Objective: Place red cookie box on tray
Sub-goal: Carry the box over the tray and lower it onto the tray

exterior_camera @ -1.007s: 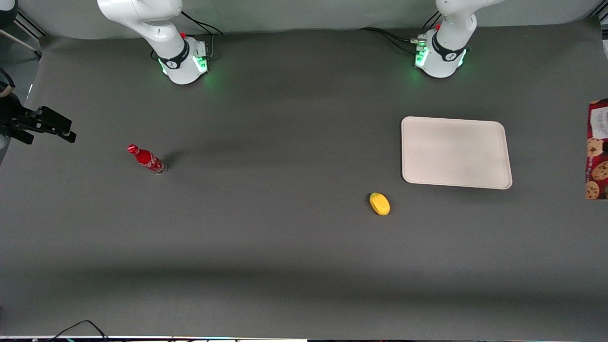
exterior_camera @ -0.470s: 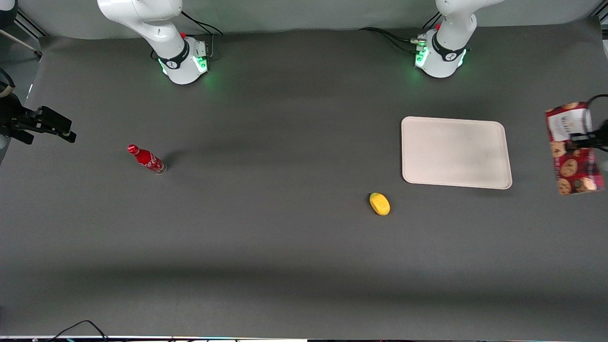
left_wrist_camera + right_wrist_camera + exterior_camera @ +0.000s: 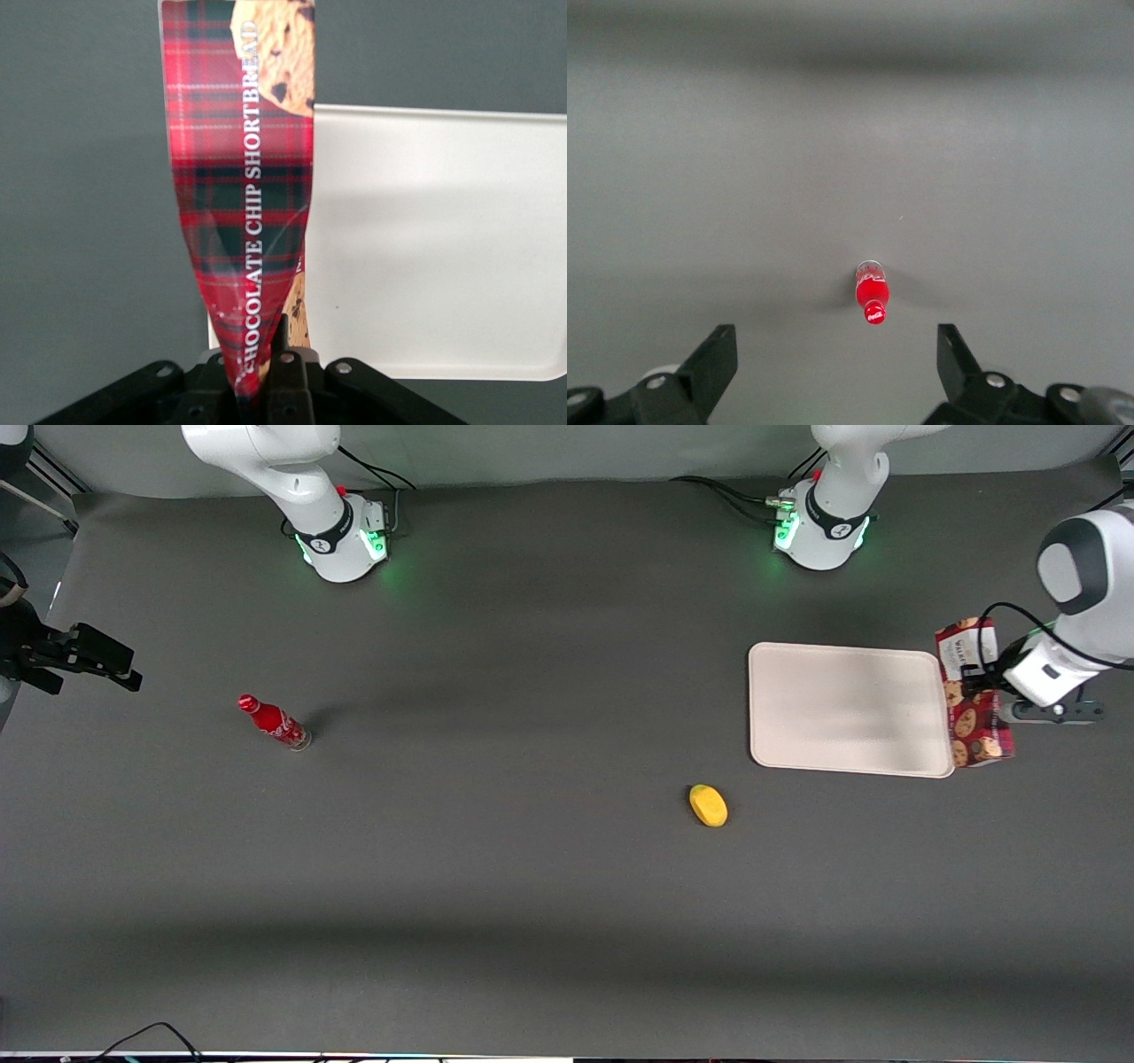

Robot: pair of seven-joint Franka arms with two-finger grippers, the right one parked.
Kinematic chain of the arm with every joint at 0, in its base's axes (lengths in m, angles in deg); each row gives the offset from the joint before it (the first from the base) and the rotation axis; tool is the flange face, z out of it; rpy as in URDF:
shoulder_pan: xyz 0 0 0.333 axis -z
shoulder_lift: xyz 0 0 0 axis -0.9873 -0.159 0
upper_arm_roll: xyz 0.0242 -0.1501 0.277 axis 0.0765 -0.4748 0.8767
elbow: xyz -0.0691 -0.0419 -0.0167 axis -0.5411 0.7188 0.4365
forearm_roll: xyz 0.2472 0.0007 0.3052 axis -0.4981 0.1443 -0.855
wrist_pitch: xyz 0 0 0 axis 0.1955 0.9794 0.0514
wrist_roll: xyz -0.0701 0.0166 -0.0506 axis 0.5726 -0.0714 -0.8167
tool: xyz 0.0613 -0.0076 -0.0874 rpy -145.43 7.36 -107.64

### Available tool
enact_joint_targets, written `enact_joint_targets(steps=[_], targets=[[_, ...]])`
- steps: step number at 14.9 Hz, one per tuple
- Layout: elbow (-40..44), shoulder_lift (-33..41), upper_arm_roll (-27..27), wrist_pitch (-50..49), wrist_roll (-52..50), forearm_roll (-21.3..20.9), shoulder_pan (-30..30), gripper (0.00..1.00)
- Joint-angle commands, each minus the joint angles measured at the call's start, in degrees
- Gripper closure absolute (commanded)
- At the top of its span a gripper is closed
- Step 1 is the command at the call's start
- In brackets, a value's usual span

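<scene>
The red cookie box, a dark-red carton printed with cookies and a white label panel, hangs in the air just beside the edge of the tray nearest the working arm's end of the table. My left gripper is shut on it. In the left wrist view the box shows its tartan side, squeezed between the fingers, with the cream tray underneath and beside it.
A yellow fruit-shaped object lies on the grey table nearer the front camera than the tray. A small red bottle stands toward the parked arm's end of the table; it also shows in the right wrist view.
My left gripper has carried the cookie box in from the working arm's end of the table to the tray's edge. The arm has come into the front view.
</scene>
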Motion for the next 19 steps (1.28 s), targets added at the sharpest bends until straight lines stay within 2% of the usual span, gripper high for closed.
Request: enact_joint_targets(steps=[1, 8, 15, 17, 18, 19], targets=[[-3.7, 0.5, 7.3, 4.0, -1.1, -2.4, 7.9, 1.0], [-4.7, -7.9, 8.1, 12.2, -0.7, -2.4, 8.6, 1.0], [-4.7, -11.0, 8.2, 12.8, 0.3, -2.4, 8.3, 0.99], [-4.5, -11.6, 8.2, 12.4, 1.7, -2.4, 8.3, 0.47], [-4.5, -11.7, 8.2, 12.2, 1.8, -2.4, 8.3, 0.29], [-4.3, -11.9, 8.2, 11.9, 1.8, -2.4, 8.4, 0.15]])
